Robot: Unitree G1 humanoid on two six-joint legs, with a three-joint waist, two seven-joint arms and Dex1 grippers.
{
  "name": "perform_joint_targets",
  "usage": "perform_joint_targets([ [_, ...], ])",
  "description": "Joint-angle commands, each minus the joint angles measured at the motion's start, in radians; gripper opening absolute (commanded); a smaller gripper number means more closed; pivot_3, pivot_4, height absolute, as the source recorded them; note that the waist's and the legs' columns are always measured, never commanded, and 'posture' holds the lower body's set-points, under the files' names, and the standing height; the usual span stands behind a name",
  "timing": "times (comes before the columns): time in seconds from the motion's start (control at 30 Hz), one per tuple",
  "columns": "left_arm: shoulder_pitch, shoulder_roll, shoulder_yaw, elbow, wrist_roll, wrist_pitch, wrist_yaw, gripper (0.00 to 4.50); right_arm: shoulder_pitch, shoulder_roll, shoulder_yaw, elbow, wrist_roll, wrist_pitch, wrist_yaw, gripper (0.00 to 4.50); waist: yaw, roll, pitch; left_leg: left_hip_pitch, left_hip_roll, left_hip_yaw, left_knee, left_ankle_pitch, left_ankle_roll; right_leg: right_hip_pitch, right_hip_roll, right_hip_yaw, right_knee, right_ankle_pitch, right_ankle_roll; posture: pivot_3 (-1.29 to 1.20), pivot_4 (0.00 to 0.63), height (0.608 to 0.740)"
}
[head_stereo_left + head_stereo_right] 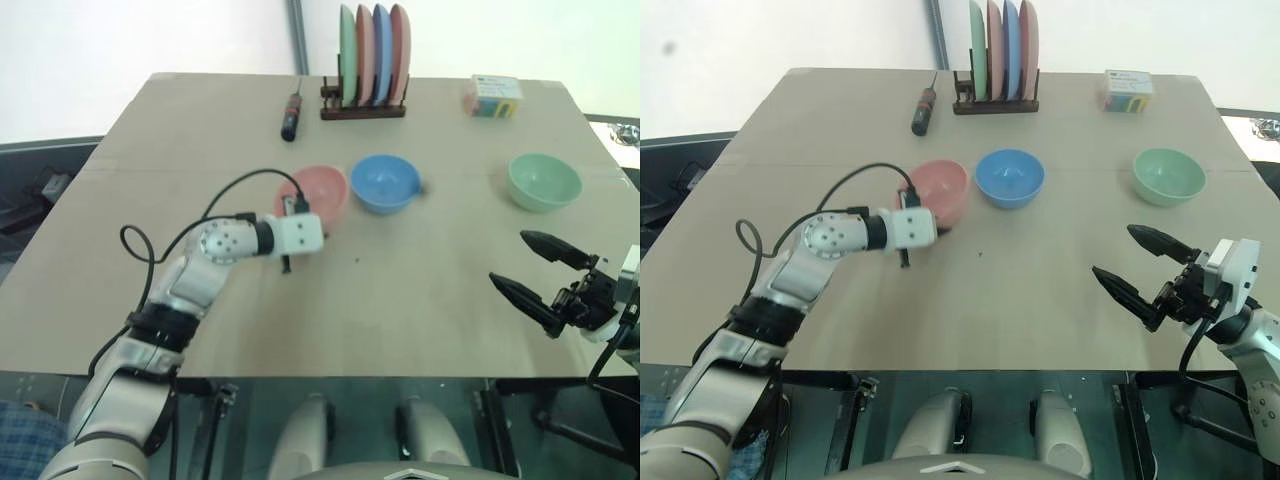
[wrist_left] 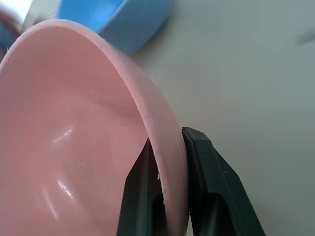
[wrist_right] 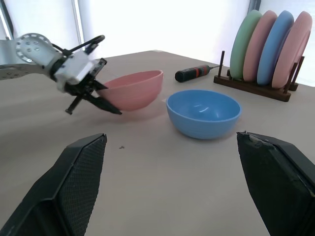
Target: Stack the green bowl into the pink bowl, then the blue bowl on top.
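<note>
Pink bowl (image 1: pixel 322 193) beside blue bowl (image 1: pixel 385 183); plate rack (image 1: pixel 363 108) behind.

Three small, smooth, round plastic bowls are seen on the tan tabletop. The salmon-pink bowl (image 1: pixel 322 193) is tilted, its rim clamped. The sky-blue bowl (image 1: pixel 385 182) sits upright just at its 3 o'clock. The mint-green bowl (image 1: pixel 543 181) stands farther toward 3 o'clock, well apart.

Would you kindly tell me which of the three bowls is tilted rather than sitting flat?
The pink bowl: the left gripper pinches its rim, tipping it, while the blue bowl and green bowl sit flat.
</note>
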Motion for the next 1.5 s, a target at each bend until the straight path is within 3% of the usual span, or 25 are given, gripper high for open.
perform_joint_targets([
  [0.03, 0.015, 0.029, -0.01, -0.12, -0.049, -0.037, -0.1, 0.0, -0.001, -0.011, -0.021, -0.016, 0.008, -0.008, 0.003, 4.46, 0.001, 0.0, 0.0, 0.0, 0.0, 0.0, 0.0, 0.0, 0.0, 0.0, 0.0, 0.0, 0.0, 0.0, 0.0, 0.0, 0.15, 0.74],
  [0.27, -0.012, 0.004, -0.061, -0.109, -0.011, -0.191, -0.127, 0.0, 0.013, -0.004, -0.019, -0.022, 0.003, -0.011, -0.004, 4.46, 0.003, 0.0, 0.0, 0.0, 0.0, 0.001, 0.004, 0.0, 0.0, 0.001, 0.001, 0.0, 0.001, 0.0, 0.0, 0.0, 0.15, 0.74],
  [0.33, -0.017, -0.023, -0.069, -0.112, -0.014, -0.204, -0.125, 1.1, 0.017, -0.001, -0.018, -0.026, 0.002, -0.012, -0.008, 4.46, 0.006, 0.0, 0.0, 0.0, 0.0, 0.0, 0.004, 0.0, 0.0, 0.001, 0.001, 0.0, 0.001, 0.0, 0.0, 0.0, 0.15, 0.74],
  [0.47, -0.02, -0.044, -0.078, -0.115, -0.024, -0.264, -0.135, 2.63, 0.024, 0.002, -0.018, -0.029, 0.001, -0.014, -0.011, 4.46, 0.0, 0.0, 0.0, 0.0, 0.0, 0.0, 0.003, 0.0, 0.0, 0.001, 0.001, 0.0, 0.001, 0.0, 0.0, 0.0, 0.15, 0.74],
  [0.53, -0.024, -0.05, -0.074, -0.107, -0.033, -0.286, -0.135, 3.09, 0.027, 0.002, -0.017, -0.03, 0.001, -0.014, -0.015, 4.46, 0.0, 0.0, 0.0, 0.0, 0.0, 0.0, 0.003, 0.0, 0.0, 0.001, 0.002, 0.0, 0.001, 0.0, 0.0, 0.0, 0.15, 0.74],
  [0.63, -0.044, -0.078, -0.041, -0.073, -0.051, -0.331, -0.094, 4.42, 0.03, 0.003, -0.017, -0.033, 0.002, -0.013, -0.019, 4.46, 0.002, 0.0, 0.0, 0.0, 0.0, 0.0, 0.003, 0.0, 0.0, 0.001, 0.001, 0.0, 0.001, 0.0, 0.0, 0.0, 0.15, 0.74],
  [0.77, -0.029, -0.099, 0.029, -0.06, -0.25, -0.235, -0.144, 4.47, 0.036, 0.0, -0.024, -0.028, 0.003, -0.017, -0.017, 4.46, 0.003, 0.0, 0.0, 0.0, 0.0, 0.0, 0.004, 0.0, 0.0, 0.001, 0.001, 0.0, 0.001, 0.0, 0.0, 0.0, 0.15, 0.74],
  [0.9, 0.051, -0.051, 0.137, -0.118, -0.536, 0.084, -0.227, 4.47, 0.024, -0.008, -0.027, -0.002, -0.012, -0.022, -0.016, 4.46, -0.008, 0.001, 0.0, 0.001, 0.001, -0.001, 0.003, 0.0, 0.0, 0.001, 0.002, 0.0, 0.002, 0.0, 0.0, 0.0, 0.15, 0.74],
  [1.1, 0.123, -0.092, 0.349, -0.14, -0.819, 0.307, -0.169, 4.47, -0.124, -0.098, 0.014, 0.163, -0.176, 0.017, -0.105, 4.46, -0.004, 0.001, 0.0, 0.001, 0.001, -0.002, 0.005, 0.0, 0.0, 0.001, 0.002, 0.0, 0.002, 0.0, 0.0, 0.0, 0.15, 0.74],
  [1.33, 0.273, -0.134, 0.456, -0.251, -0.929, 0.308, -0.214, 4.47, -0.389, -0.227, 0.124, 0.496, -0.434, 0.008, -0.188, 4.46, -0.003, 0.001, 0.0, 0.001, 0.001, 0.002, 0.004, 0.0, 0.0, 0.001, 0.002, 0.001, 0.002, 0.0, 0.0, 0.0, 0.15, 0.74],
  [1.5, 0.344, -0.143, 0.462, -0.255, -0.902, 0.251, -0.266, 4.47, -0.593, -0.248, 0.224, 0.742, -0.533, -0.061, -0.154, 4.46, -0.001, 0.001, 0.0, 0.001, 0.001, 0.002, 0.003, 0.0, 0.0, 0.0, 0.002, 0.001, 0.001, 0.0, 0.0, 0.0, 0.15, 0.74],
])
